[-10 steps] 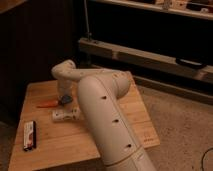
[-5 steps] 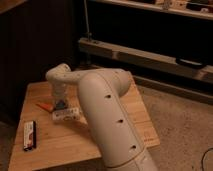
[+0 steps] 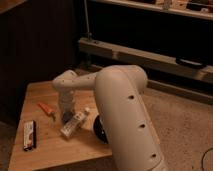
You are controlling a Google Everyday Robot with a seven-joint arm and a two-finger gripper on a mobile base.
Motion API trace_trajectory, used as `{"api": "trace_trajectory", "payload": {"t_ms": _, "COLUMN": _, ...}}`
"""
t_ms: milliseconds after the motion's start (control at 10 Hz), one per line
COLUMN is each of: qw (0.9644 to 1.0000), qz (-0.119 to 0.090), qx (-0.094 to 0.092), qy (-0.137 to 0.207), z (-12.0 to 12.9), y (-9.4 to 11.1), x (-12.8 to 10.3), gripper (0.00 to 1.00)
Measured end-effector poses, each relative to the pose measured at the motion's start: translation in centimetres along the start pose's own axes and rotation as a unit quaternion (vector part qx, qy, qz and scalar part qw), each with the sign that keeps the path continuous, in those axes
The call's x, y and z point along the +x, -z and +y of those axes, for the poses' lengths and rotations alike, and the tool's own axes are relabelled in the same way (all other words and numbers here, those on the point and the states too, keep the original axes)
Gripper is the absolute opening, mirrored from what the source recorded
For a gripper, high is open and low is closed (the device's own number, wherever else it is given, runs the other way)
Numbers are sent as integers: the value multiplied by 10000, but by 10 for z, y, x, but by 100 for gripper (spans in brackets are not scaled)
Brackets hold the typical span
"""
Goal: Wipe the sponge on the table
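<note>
My gripper (image 3: 65, 113) points straight down at the left-middle of the wooden table (image 3: 47, 150), at the end of the white forearm that reaches in from the big arm in the foreground. Directly under it shows a small blue-grey lump, the sponge (image 3: 66, 118), held between the fingers just above the planks and mostly covered by the gripper. A white tube-shaped bottle (image 3: 75, 124) lies on its side just to the right, touching or nearly touching the sponge.
A thin orange-red item (image 3: 46, 110) lies left of the gripper. A black, white and yellow packet (image 3: 30, 135) sits near the front left edge. A black bowl (image 3: 99, 129) is half hidden behind my arm. Dark shelving stands beyond the table.
The wrist and elbow have shifted slightly. The sponge stays under the gripper, and the bottle lies a bit nearer the front.
</note>
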Motion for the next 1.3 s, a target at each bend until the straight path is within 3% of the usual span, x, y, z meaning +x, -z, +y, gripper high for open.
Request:
{"api": "trace_trajectory", "payload": {"t_ms": 300, "qw": 9971, "qz": 0, "qx": 141, "qy": -742, "z": -57, "y": 6, "x": 14, "gripper": 34}}
{"api": "trace_trajectory", "payload": {"t_ms": 500, "qw": 9943, "qz": -136, "qx": 219, "qy": -1037, "z": -85, "y": 14, "x": -1, "gripper": 34}}
{"api": "trace_trajectory", "payload": {"t_ms": 600, "qw": 9926, "qz": -288, "qx": 237, "qy": -1160, "z": -95, "y": 20, "x": -19, "gripper": 34}}
{"api": "trace_trajectory", "payload": {"t_ms": 900, "qw": 9904, "qz": -463, "qx": 165, "qy": -1289, "z": -109, "y": 25, "x": -69, "gripper": 34}}
{"api": "trace_trajectory", "payload": {"t_ms": 1100, "qw": 9909, "qz": -449, "qx": 43, "qy": -1271, "z": -96, "y": 12, "x": -114, "gripper": 34}}
{"api": "trace_trajectory", "payload": {"t_ms": 1200, "qw": 9910, "qz": -469, "qx": 1, "qy": -1254, "z": -88, "y": 8, "x": -127, "gripper": 34}}
{"api": "trace_trajectory", "payload": {"t_ms": 1300, "qw": 9913, "qz": -487, "qx": 28, "qy": -1219, "z": -89, "y": 9, "x": -125, "gripper": 34}}
